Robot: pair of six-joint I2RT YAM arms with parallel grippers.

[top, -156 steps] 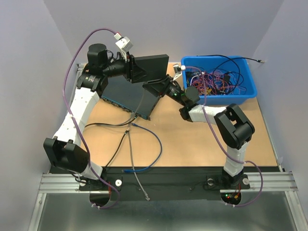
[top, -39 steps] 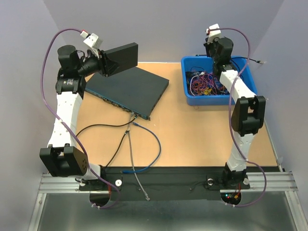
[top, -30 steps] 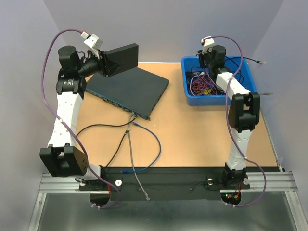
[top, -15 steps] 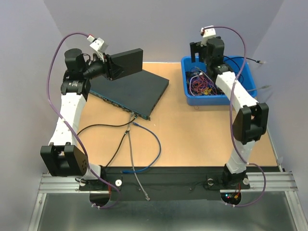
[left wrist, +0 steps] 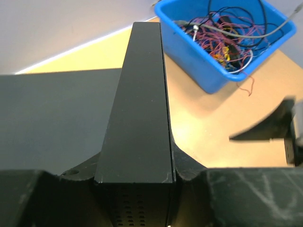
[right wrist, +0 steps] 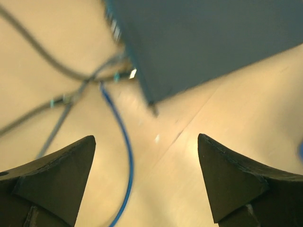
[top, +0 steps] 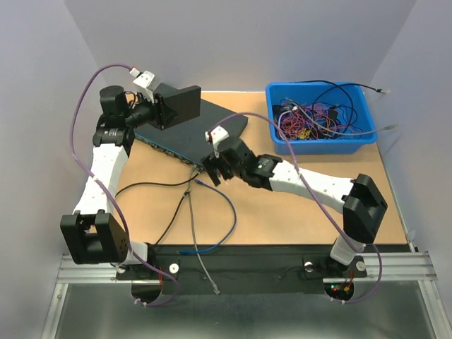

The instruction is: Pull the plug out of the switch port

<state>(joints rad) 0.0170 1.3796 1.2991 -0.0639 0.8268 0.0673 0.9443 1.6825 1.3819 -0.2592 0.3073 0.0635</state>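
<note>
Hanging low beside switch (top: 198, 138), right arm (top: 311, 185), jaws wide; left arm (top: 106, 159) gripping slab (top: 180, 104).

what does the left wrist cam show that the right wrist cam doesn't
Left wrist only: the black box clamped in the left gripper, and the blue bin of wires. Right wrist only: the blue cable and grey cables running to the corner of the switch, seen between the open fingers of the right gripper. Both: the switch's dark top and the tan table.
</note>
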